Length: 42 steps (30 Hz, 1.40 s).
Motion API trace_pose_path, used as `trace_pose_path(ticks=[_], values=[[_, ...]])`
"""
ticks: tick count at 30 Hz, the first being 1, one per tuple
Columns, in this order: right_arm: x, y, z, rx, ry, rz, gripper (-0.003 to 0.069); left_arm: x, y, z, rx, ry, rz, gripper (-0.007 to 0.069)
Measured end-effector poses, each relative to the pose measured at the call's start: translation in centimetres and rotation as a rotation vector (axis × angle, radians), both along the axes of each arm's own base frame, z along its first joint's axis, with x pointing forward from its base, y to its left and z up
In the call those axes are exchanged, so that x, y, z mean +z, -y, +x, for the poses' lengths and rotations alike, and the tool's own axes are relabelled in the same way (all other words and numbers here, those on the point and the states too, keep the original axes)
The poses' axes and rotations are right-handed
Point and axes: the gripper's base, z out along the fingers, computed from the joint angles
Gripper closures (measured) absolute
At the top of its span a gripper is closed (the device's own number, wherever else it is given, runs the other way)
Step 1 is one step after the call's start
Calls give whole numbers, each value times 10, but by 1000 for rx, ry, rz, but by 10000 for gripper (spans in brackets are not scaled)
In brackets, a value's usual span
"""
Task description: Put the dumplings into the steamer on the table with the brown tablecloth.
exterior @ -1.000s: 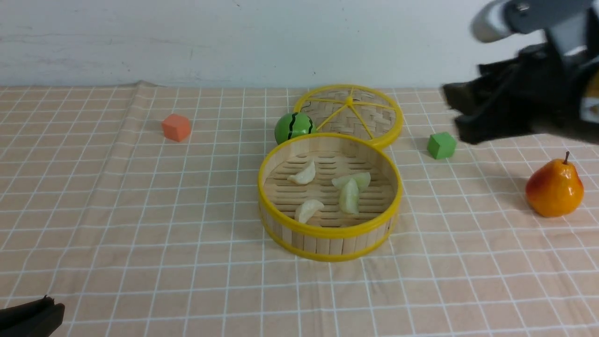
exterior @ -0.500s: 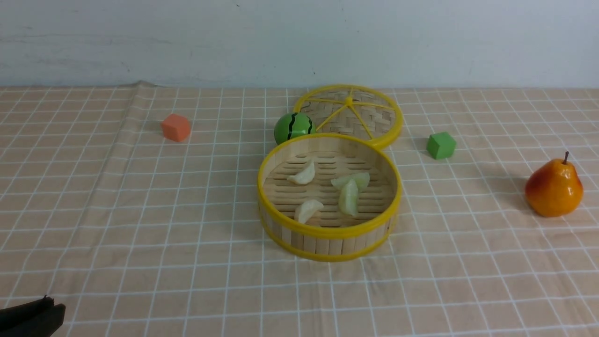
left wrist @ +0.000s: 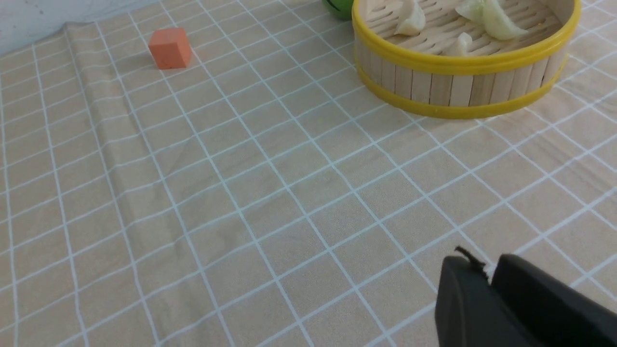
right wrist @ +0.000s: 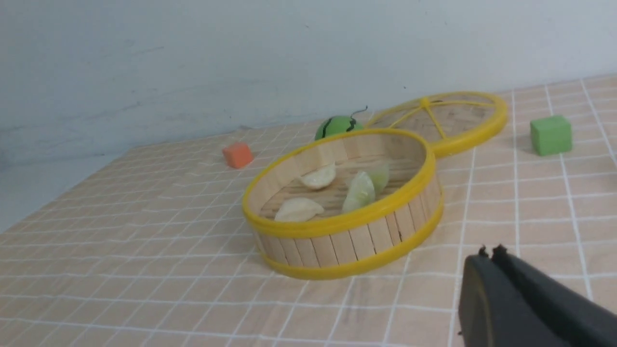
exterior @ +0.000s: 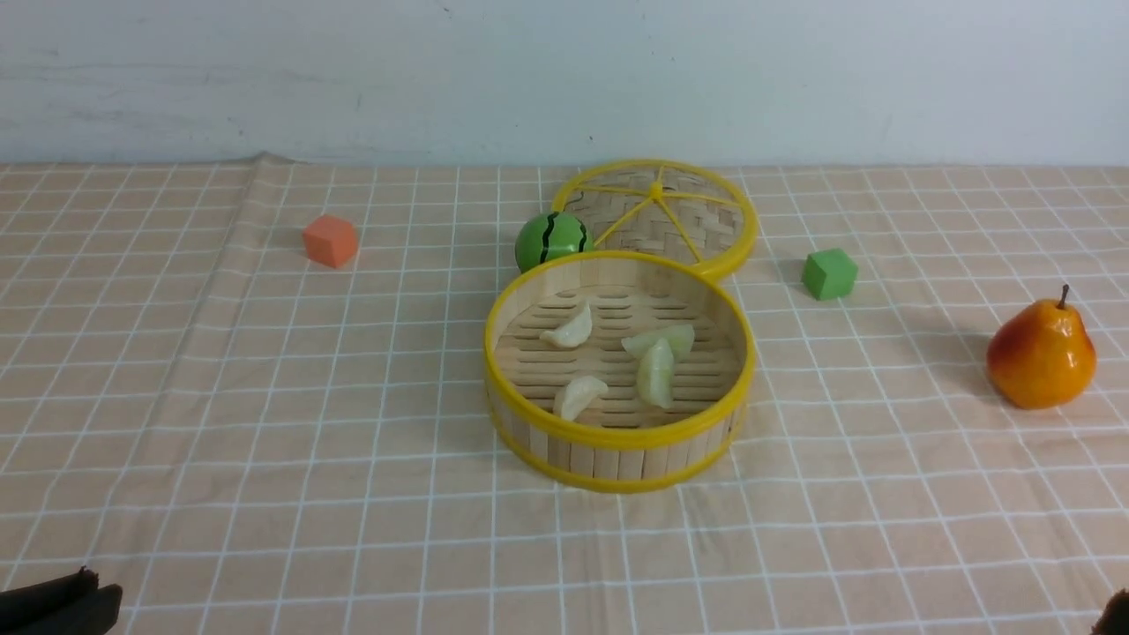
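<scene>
The steamer [exterior: 617, 459] stands mid-table on the brown tablecloth [exterior: 265, 397]. All the dumplings lie on its slatted floor: two cream ones [exterior: 571, 328] [exterior: 579, 395] and two pale green ones [exterior: 657, 372] [exterior: 663, 337], the green pair touching. My left gripper [left wrist: 488, 264] hovers high over bare cloth, well short of the steamer [left wrist: 462, 91], with its jaws together and nothing between them. It shows as a dark tip [exterior: 93, 584] in the front view's near left corner. My right gripper [right wrist: 490, 251] is shut and empty, well short of the steamer on the right; only a sliver [exterior: 1118, 613] shows in front.
The flat woven lid [exterior: 706, 231] lies behind the steamer, with a green watermelon ball [exterior: 551, 240] beside it. An orange cube [exterior: 331, 240] sits far left, a green cube [exterior: 829, 273] right, and a pear [exterior: 1041, 353] at the right edge. A cloth fold [exterior: 256, 176] runs down the left.
My right arm, high at the upper right a second ago, has left that spot; only its tip shows at the near right corner. The left gripper tip has barely moved. The dumplings have not moved.
</scene>
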Motion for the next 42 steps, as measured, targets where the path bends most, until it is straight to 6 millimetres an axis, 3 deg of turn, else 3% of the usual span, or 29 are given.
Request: trace_pose_path(ticks=[9,15,18,42], values=[[-8,10,-2,-126,-66,54,669,0,0,0,2,-4,2,540],[-22,15,-3,-233,-120,-285,669,0,0,0,2,-5,3,535],[-27,15,-4,-231,-167,-363,669,0,0,0,2,-5,3,533],[-28,16,-5,-238,-189,-373,652,0,0,0,2,-5,3,516]])
